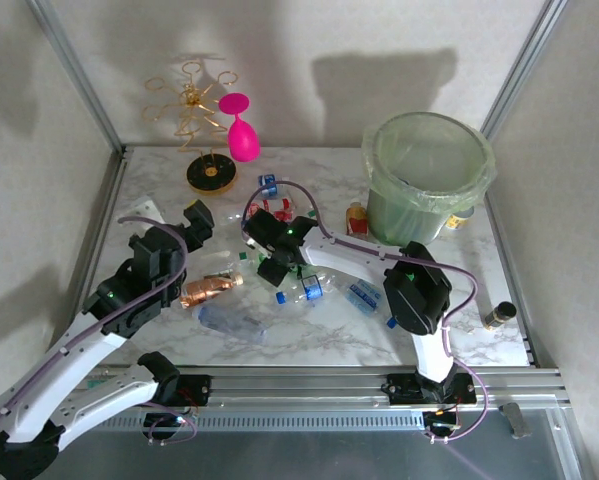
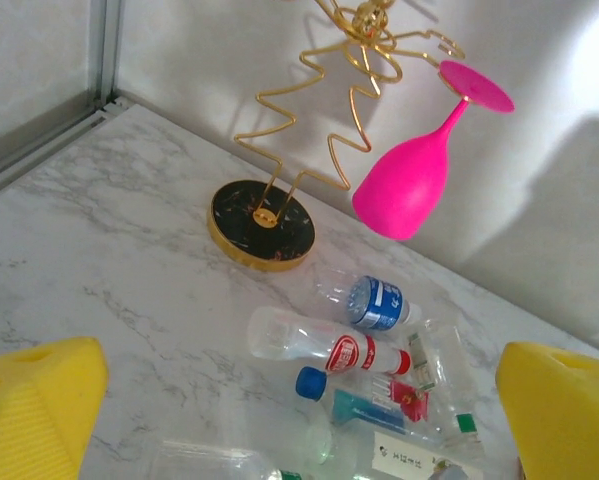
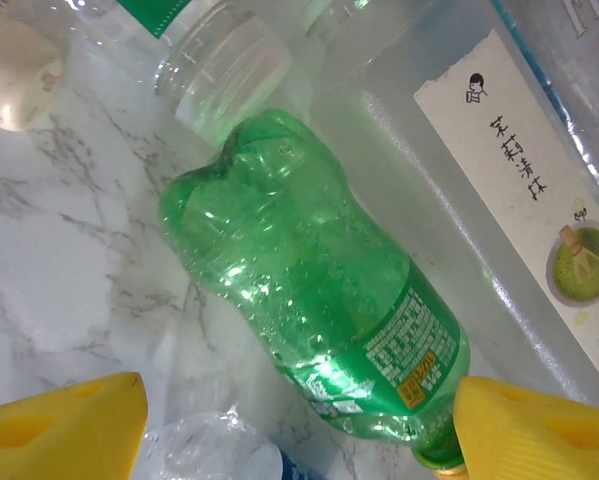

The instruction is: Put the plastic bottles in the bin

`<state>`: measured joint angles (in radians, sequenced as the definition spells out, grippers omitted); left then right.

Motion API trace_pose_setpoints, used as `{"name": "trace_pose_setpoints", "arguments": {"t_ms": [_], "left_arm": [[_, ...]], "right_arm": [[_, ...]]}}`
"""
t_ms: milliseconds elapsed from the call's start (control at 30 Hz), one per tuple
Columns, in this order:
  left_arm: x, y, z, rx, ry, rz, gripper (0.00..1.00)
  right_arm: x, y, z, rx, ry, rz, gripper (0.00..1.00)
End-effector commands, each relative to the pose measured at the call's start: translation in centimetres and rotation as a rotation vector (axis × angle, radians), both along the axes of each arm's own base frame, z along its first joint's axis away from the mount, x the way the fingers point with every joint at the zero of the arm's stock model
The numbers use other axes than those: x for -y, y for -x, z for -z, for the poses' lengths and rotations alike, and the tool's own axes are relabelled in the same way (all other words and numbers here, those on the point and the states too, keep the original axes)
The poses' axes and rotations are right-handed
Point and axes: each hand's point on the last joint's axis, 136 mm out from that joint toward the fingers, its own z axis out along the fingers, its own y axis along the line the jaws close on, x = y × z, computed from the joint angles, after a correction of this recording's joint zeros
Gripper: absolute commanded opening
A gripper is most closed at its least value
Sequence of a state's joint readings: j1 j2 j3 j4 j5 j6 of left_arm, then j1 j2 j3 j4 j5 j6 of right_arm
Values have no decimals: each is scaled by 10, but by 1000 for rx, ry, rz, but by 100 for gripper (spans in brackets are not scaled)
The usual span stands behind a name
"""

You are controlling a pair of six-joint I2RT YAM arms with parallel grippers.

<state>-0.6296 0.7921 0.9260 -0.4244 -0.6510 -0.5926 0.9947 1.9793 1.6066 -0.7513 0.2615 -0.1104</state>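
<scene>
Top external: bag-lined bin (image 1: 404, 212), bottles (image 1: 305, 288) outside.

A translucent green bottle (image 3: 309, 300) with a green, orange-patched label lies on the white, grey-veined marble table (image 2: 99, 250). Nearby are a clear blue-labelled bottle (image 2: 374, 303), a red-labelled bottle (image 2: 351, 352) with a blue cap, and a hot-pink wine glass (image 2: 409, 185). The gold wire rack (image 2: 262, 222) has a black, gold-rimmed base, and the bin (image 1: 394, 210) is pale green.
</scene>
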Motion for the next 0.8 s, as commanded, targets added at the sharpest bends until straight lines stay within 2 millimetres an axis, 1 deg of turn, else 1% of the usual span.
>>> {"name": "trace_pose_setpoints", "arguments": {"t_ms": [0,233,300,500,667,767], "left_arm": [[4,-3,3,3,-32,18,100],[7,-6,10,-4,-37,28,100],[9,-7,12,-9,-36,33,100],[10,-9,19,-26,-43,36,100],[13,-11,22,-36,-37,51,100],[15,-11,24,-42,-35,58,100]], "right_arm": [[-1,-9,-5,30,20,3,80],[3,-21,17,24,81,12,80],[2,-21,24,14,88,10,80],[-1,-21,36,-5,95,7,78],[6,-17,51,-18,119,8,78],[6,-16,56,-22,120,11,78]]}}
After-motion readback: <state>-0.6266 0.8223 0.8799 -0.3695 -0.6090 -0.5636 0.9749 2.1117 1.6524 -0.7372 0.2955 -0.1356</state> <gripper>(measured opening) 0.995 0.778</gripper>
